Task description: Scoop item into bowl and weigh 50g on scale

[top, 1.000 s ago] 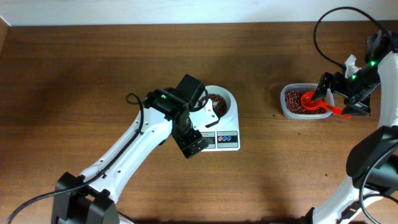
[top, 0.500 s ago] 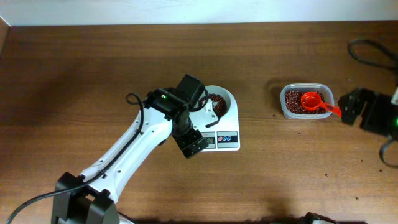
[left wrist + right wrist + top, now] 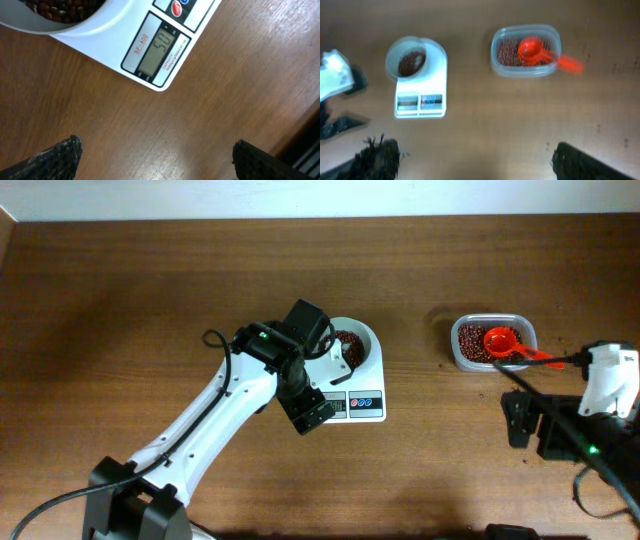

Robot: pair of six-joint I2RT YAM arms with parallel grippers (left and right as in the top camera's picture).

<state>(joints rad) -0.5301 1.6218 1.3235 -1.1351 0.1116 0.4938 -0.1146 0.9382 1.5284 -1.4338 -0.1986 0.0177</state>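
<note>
Centrally, one flat white scale (image 3: 366,404) carries one round white bowl (image 3: 394,53) of maroon beans (image 3: 350,348). Left gripper (image 3: 157,160) and right gripper (image 3: 475,160) gape empty.

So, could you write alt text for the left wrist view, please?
A white digital scale reads 50 on its display, with a white bowl of dark red-brown beans on it at top left. The jaws of the left gripper stand apart above the wooden table.
</note>
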